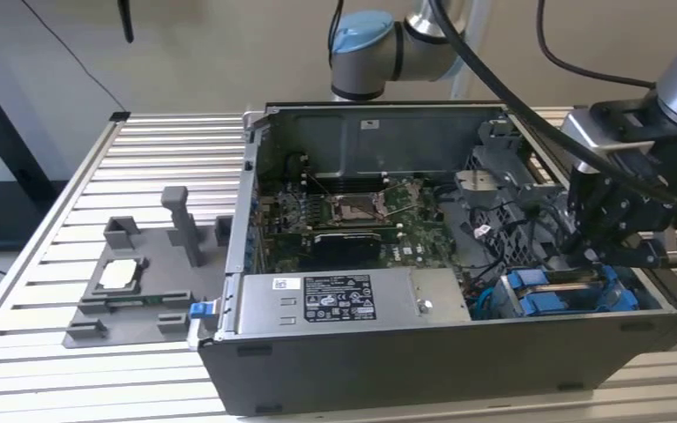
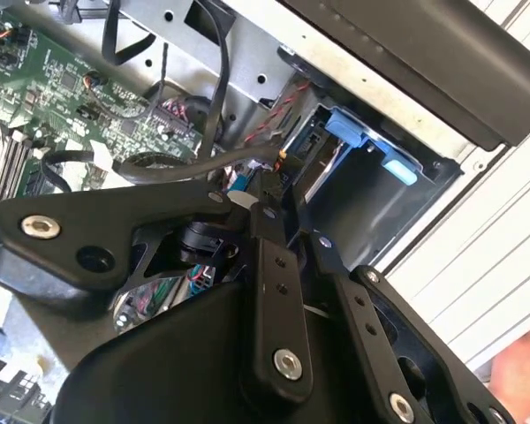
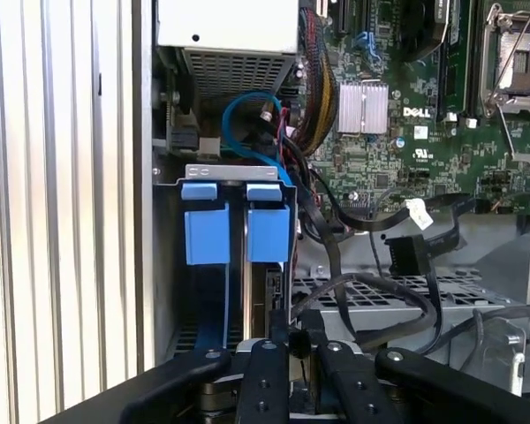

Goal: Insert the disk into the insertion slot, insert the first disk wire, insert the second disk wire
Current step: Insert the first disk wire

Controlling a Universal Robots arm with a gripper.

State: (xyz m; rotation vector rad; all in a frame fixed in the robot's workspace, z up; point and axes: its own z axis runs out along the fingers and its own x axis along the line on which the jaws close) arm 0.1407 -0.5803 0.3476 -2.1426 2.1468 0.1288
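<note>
The disk (image 1: 550, 300), in its bright blue carrier, sits down in the insertion slot (image 1: 497, 307) at the corner of an open computer case (image 1: 433, 370) on a slatted metal tabletop (image 1: 33, 291). In the first wrist view its blue end tab (image 3: 268, 231) stands beside a second blue tab (image 3: 206, 231) under the slot's grey rim (image 3: 230, 170). The gripper (image 1: 582, 258) hangs directly over this slot, on the exterior view's right. In both wrist views the jaws are drawn narrow, almost together, with their tips beside loose black cables (image 3: 371, 221) near the disk; I cannot tell whether they pinch anything. A silver power-supply box (image 1: 338, 300) lies next to the slot, with the green motherboard (image 1: 351, 211) behind it.
</note>
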